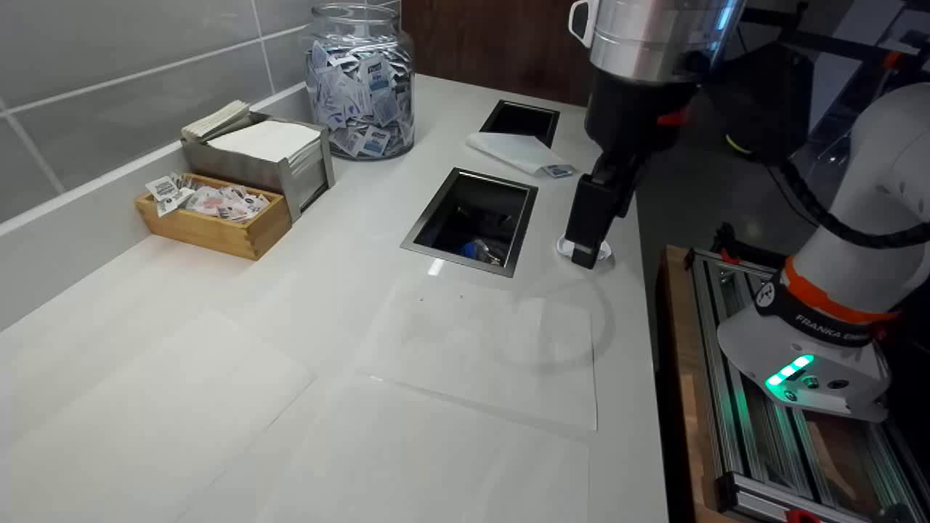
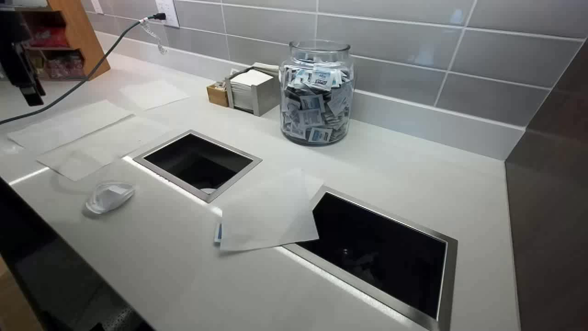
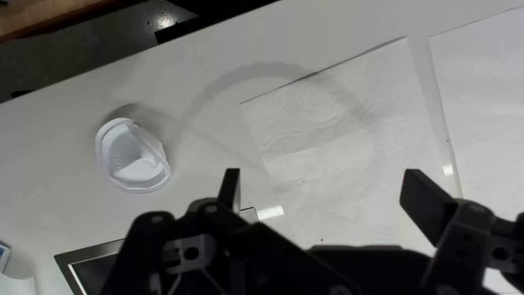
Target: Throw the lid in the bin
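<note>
The lid is a bent white plastic piece on the white counter near its front edge, seen in the wrist view (image 3: 133,157) and an exterior view (image 2: 109,198). In an exterior view my gripper (image 1: 592,247) hides part of the lid (image 1: 565,247). The bin is a steel-rimmed square opening beside the lid, seen in both exterior views (image 1: 456,260) (image 2: 236,178) and at the wrist view's lower left (image 3: 90,250). My gripper (image 3: 321,180) is wide open and empty above the counter, with the lid left of its fingers in the wrist view. It also shows in an exterior view (image 2: 32,94).
A second bin opening (image 2: 450,280) is partly covered by a paper napkin (image 2: 271,211). A glass jar of packets (image 1: 363,94), a napkin holder (image 1: 309,171) and a wooden box (image 1: 218,229) stand by the wall. Paper sheets (image 1: 494,334) lie on the counter. A cable (image 2: 87,76) hangs across.
</note>
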Robot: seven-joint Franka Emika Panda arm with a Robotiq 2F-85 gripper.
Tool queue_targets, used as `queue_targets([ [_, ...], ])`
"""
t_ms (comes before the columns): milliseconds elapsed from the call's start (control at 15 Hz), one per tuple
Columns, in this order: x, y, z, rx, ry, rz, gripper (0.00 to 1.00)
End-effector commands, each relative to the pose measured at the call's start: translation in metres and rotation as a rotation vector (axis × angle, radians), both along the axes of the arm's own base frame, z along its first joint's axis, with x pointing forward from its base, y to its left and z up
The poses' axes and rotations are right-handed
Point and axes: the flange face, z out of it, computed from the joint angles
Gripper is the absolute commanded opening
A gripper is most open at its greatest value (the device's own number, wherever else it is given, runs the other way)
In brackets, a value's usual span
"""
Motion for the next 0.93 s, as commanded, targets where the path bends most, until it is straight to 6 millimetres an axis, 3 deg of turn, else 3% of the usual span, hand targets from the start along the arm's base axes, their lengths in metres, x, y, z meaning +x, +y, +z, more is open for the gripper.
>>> queue_targets([
  [0, 0.0, 0.0, 0.0, 0.0, 0.001, 0.0, 1.0],
  [600, 0.0, 0.0, 0.0, 0.0, 0.001, 0.0, 1.0],
  [867, -0.016, -0.041, -0.024, 0.032, 0.032, -0.123, 1.0],
])
